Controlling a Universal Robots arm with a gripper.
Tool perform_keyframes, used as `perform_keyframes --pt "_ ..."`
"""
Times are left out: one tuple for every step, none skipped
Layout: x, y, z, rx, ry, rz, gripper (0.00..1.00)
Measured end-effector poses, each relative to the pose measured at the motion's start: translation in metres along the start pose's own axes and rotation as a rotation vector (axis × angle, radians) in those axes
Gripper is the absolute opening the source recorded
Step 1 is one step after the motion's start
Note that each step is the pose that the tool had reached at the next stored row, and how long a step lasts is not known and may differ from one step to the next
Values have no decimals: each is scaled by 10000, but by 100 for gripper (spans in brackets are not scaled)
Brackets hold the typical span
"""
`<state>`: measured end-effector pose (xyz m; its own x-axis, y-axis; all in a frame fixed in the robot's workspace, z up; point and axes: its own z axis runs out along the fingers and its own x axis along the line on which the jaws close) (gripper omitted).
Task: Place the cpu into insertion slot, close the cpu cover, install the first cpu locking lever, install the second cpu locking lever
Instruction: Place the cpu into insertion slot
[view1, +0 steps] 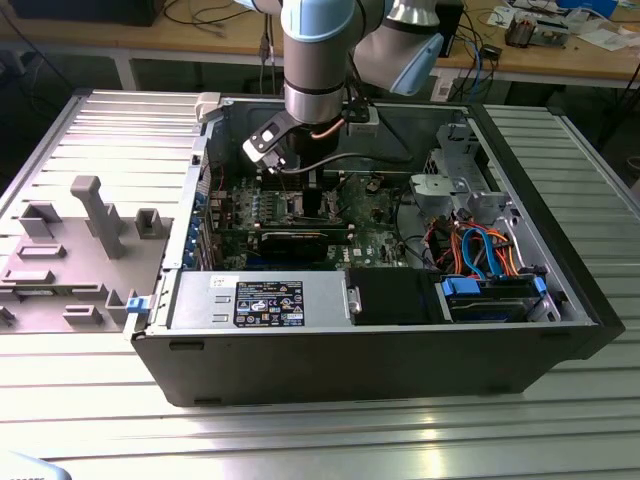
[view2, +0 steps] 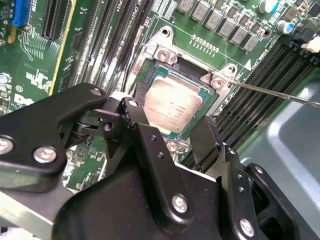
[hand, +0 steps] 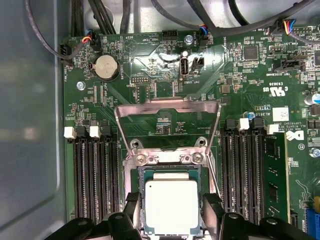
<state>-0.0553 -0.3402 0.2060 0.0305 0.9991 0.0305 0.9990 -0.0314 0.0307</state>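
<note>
Gripper (hand: 171, 212) hangs low over the motherboard (hand: 150, 75), fingers (view2: 135, 117) spread wide, one on each side of the cpu (hand: 171, 200), clamping nothing. And the cpu lies flat inside the insertion slot (hand: 170, 169). Just beyond the slot, the cpu cover (hand: 167, 103) is swung back, open. One thin locking lever (view2: 280, 92) juts out, unlatched.

I'm looking at an electronics lab: open PC case (view1: 350, 360) on ribbed alu tabletop (view1: 300, 440), cable-strewn wooden benches (view1: 570, 62) across top of frame.
</note>
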Motion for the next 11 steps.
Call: perform_keyframes --pt "2 0 1 3 2 -2 62" --pt "4 0 7 7 4 -6 62" --pt "5 0 9 10 1 -10 62" --pt "8 0 14 12 3 -15 62" --pt "9 -1 18 14 3 -20 62" --pt "12 -1 21 16 2 -30 62" --pt "17 -1 24 17 3 -43 62" --pt "18 -1 24 18 3 -51 62" --pt "23 0 24 19 -2 -68 62" --pt "28 0 24 19 -2 -91 62" --pt "35 -1 26 20 -1 -111 62"
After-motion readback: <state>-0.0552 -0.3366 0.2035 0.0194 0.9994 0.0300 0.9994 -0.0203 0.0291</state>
